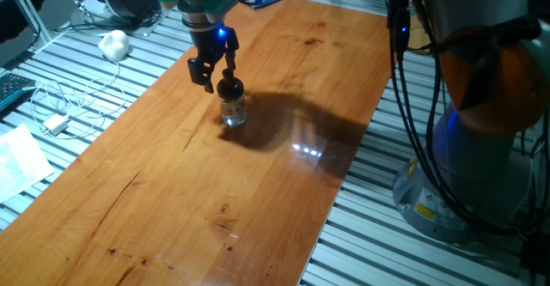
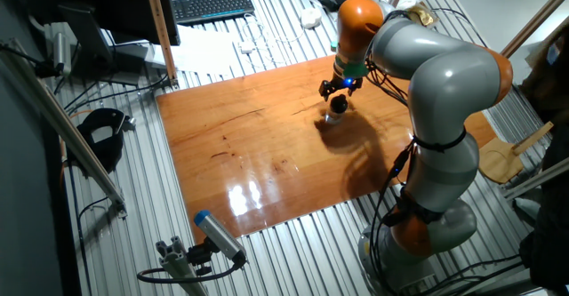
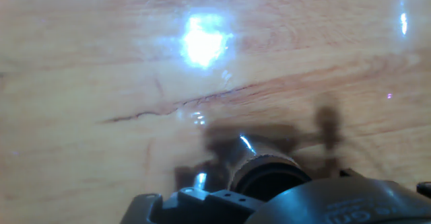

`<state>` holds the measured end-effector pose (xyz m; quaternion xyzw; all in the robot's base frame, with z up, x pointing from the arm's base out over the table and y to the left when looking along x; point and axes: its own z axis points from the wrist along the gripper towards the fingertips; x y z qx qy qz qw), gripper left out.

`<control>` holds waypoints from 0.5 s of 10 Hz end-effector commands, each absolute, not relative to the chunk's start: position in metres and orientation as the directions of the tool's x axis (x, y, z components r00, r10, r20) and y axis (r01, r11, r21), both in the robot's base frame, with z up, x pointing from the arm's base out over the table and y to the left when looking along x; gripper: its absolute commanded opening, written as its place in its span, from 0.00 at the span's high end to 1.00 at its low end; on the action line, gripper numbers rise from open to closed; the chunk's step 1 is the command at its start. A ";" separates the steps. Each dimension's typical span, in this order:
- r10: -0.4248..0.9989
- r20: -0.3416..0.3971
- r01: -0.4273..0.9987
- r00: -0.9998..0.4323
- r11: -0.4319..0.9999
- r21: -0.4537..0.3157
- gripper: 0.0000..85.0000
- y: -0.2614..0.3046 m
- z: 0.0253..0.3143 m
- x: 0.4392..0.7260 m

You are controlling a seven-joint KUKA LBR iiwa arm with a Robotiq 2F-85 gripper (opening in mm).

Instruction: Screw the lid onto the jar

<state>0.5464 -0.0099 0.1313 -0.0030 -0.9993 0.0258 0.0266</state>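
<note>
The glossy wooden surface (image 1: 172,191) carries the clear jar (image 1: 233,112), standing upright toward its 12 o'clock end in one fixed view; glare patches lie at 3 o'clock of the jar.

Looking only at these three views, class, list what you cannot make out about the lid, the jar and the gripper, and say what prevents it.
- Thread engagement between the lid and the jar: too small in both fixed views.
- Whether the gripper fingers touch the lid: unclear in one fixed view, tiny in the other fixed view.
- Jar body in the hand view: hidden under the lid and blurred; the gripper housing covers the bottom edge.
- Fingertips in the hand view: not shown.
</note>
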 end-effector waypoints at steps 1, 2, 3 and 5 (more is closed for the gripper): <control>-0.403 0.055 -0.405 -0.914 0.913 -0.050 0.20 -0.010 0.131 0.546; -0.431 0.054 -0.433 -0.901 0.900 -0.054 0.20 -0.010 0.131 0.546; -0.431 0.056 -0.433 -0.901 0.900 -0.046 0.20 -0.010 0.131 0.546; -0.430 0.069 -0.433 -0.900 0.900 -0.045 0.20 -0.008 0.129 0.544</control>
